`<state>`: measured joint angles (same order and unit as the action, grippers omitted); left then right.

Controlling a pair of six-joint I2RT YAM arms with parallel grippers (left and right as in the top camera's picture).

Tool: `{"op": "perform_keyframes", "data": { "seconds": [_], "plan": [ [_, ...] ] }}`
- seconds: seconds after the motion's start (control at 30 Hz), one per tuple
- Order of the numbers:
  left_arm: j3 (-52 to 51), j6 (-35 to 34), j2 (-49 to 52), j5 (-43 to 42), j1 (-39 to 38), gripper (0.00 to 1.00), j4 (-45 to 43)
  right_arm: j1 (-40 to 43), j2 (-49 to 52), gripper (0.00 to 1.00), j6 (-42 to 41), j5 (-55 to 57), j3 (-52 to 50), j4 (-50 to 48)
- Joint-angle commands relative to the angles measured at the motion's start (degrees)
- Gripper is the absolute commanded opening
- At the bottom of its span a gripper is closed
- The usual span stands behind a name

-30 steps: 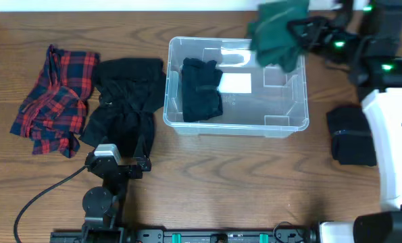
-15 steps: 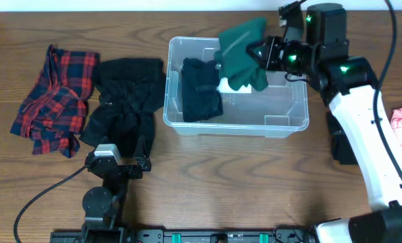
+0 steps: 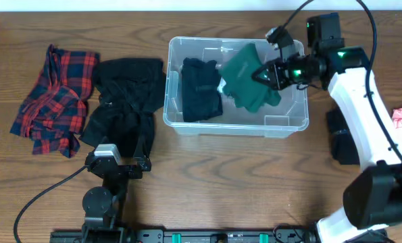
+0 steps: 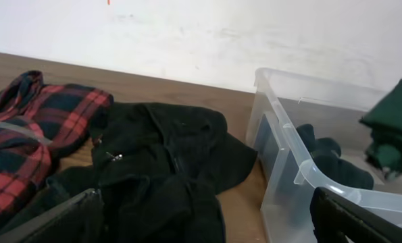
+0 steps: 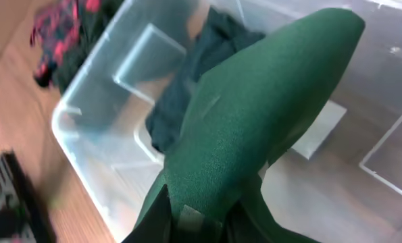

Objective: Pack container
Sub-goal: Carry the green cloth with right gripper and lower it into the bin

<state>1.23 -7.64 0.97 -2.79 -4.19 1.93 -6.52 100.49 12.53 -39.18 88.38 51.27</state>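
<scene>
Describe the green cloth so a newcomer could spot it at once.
Start at the clear rectangular plastic bin in the middle of the brown wooden table. Over its right half, the jaws of the white right arm hold a dark green cloth. It is the only green thing; its neighbour in the bin is a black folded cloth.

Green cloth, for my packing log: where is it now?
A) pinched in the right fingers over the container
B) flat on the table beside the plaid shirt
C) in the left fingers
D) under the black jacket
A: the right fingers pinch the green cloth above the container.
</scene>
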Motion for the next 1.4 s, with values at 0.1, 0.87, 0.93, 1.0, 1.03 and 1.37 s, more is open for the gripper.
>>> {"op": "perform_keyframes", "data": {
  "seconds": [0.1, 0.87, 0.93, 1.0, 1.03, 1.37],
  "plan": [
    [-1.0, 0.3, 0.1, 0.9, 0.3, 0.98, 2.1, 2.4, 1.8, 0.01, 16.1, -5.6, 0.2, 2.4],
    [-1.0, 0.3, 0.1, 0.9, 0.3, 0.98, 2.1, -5.3, 3.1, 0.01, -41.4, 11.5, 0.1, -15.2],
    [-1.0, 0.3, 0.1, 0.9, 0.3, 0.98, 2.1, -7.1, 3.1, 0.01, -44.5, 13.6, 0.0, -15.2],
    [-1.0, 0.3, 0.1, 0.9, 0.3, 0.98, 2.1, -8.5, 3.1, 0.01, -47.3, 17.4, 0.0, -14.6],
    [-1.0, 0.3, 0.1, 0.9, 0.3, 0.98, 2.1, -9.0, 3.1, 0.01, -48.4, 19.3, 0.0, -14.4],
    [-1.0, 0.3, 0.1, 0.9, 0.3, 0.98, 2.1, -10.8, 3.7, 0.01, -50.7, 27.0, -0.1, -15.9]
  ]
}}
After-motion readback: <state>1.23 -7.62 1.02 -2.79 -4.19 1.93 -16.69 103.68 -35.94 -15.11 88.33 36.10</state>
